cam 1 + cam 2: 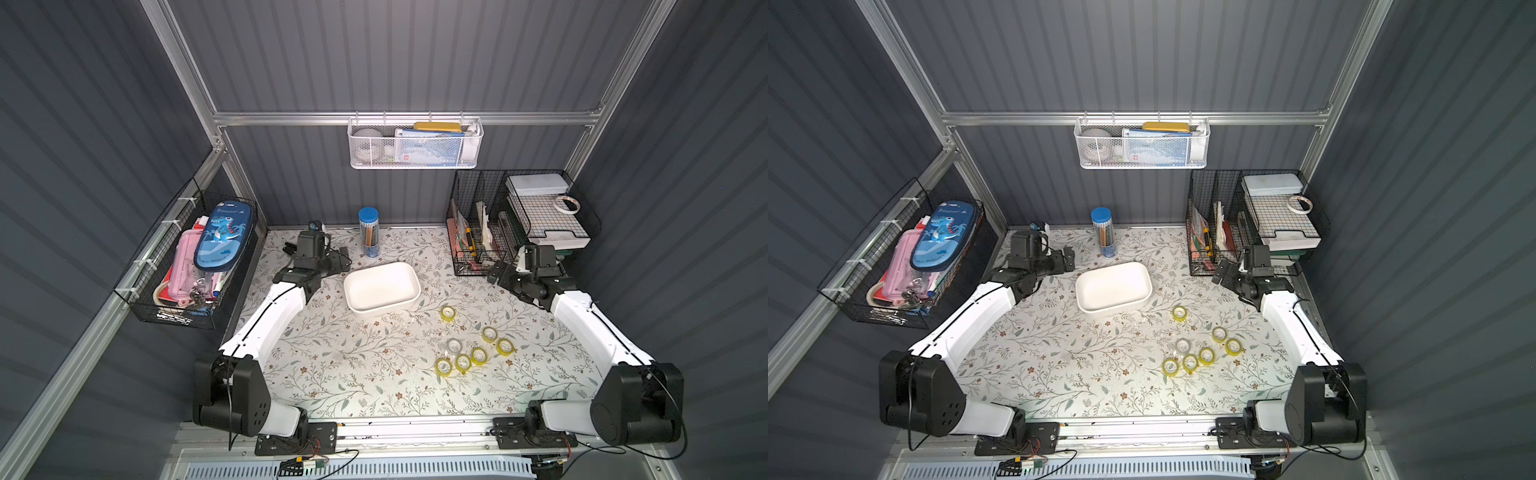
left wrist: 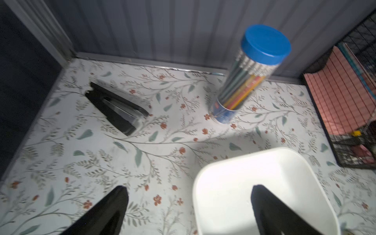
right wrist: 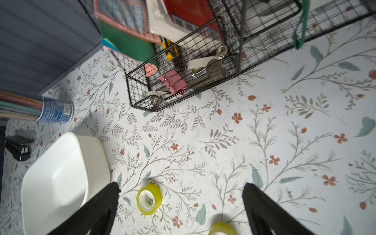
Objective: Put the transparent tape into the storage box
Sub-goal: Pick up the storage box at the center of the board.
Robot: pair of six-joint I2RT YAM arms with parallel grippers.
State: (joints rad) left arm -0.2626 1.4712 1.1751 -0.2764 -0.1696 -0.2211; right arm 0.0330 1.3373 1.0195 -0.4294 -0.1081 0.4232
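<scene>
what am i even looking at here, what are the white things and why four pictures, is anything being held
These are two white robot arms, the left arm and the right arm, standing at a flowered table. Two pictures look down from above on the whole scene; the two others come from a camera on each wrist, so the black wedges there are the left fingers and right fingers. Both pairs stand open and hold nothing. On the table are an empty white storage box, seven small tape rolls, a tube of pencils and a black stapler.
</scene>
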